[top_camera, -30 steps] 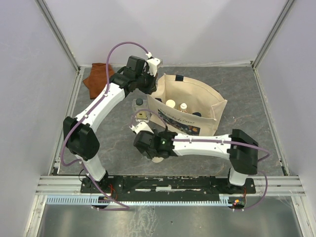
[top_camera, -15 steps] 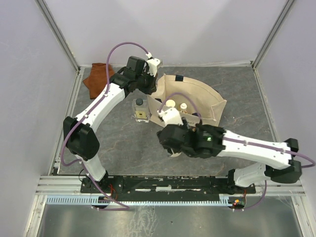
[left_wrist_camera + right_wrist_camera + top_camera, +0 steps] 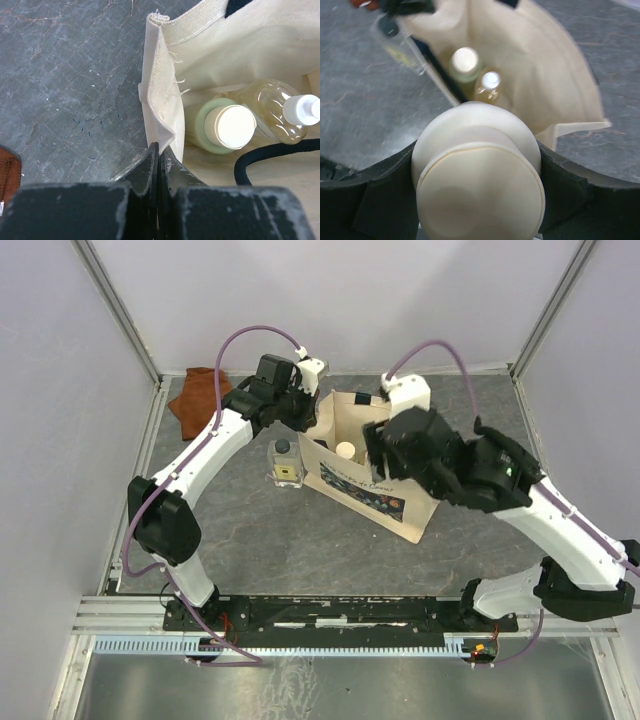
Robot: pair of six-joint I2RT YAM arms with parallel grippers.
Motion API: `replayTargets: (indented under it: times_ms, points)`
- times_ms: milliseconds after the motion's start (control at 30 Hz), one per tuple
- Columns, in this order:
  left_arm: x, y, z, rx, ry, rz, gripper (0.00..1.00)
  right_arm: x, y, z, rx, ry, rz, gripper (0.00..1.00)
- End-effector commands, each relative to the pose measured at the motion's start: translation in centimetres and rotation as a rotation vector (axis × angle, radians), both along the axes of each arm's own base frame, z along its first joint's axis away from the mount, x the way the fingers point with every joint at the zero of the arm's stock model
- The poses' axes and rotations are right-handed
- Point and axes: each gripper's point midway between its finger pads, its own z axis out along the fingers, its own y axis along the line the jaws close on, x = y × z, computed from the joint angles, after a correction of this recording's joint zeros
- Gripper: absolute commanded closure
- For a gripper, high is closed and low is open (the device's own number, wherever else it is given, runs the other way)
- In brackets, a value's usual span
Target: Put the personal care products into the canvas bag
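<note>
The beige canvas bag (image 3: 372, 483) stands open at mid-table. My left gripper (image 3: 303, 412) is shut on its left rim (image 3: 159, 100), jaws pinching the fabric (image 3: 160, 150). Inside the bag stand the olive-green bottle (image 3: 227, 126) and the amber bottle (image 3: 281, 106), both white-capped; they also show in the right wrist view (image 3: 464, 61), (image 3: 489, 82). My right gripper (image 3: 476, 182) is shut on the cream bottle (image 3: 477, 145) and holds it above the bag's opening (image 3: 392, 450). The clear square bottle with a dark cap (image 3: 284, 464) stands on the table just left of the bag.
The rust-brown folded cloth (image 3: 197, 398) lies at the back left corner. The bag's black handle (image 3: 270, 156) loops inside it. White walls and metal rails bound the grey table (image 3: 240, 530).
My right arm has swung from the table in front of the bag up and back, carrying the cream bottle over the bag's opening. The left arm has held still on the rim.
</note>
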Motion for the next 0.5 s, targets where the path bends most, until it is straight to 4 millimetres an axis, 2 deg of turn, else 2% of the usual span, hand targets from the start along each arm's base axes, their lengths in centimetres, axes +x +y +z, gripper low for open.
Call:
replayTargets:
  times_ms: [0,200,333,467]
  points:
    - [-0.1,0.4,2.3,-0.03,-0.054,-0.002,0.97,4.7,-1.4,5.0,0.068,-0.138,-0.05,0.46]
    - [-0.1,0.4,2.5,-0.031,-0.056,-0.003,0.97,10.2,-1.4,5.1,0.077,-0.113,-0.056,0.47]
    - [0.0,0.4,2.5,-0.029,-0.058,-0.004,0.97,12.6,-1.9,2.6,0.061,-0.057,-0.085,0.49]
    - [-0.1,0.4,2.5,-0.03,-0.059,-0.01,0.97,13.5,-2.0,-1.2,0.058,-0.012,-0.112,0.49]
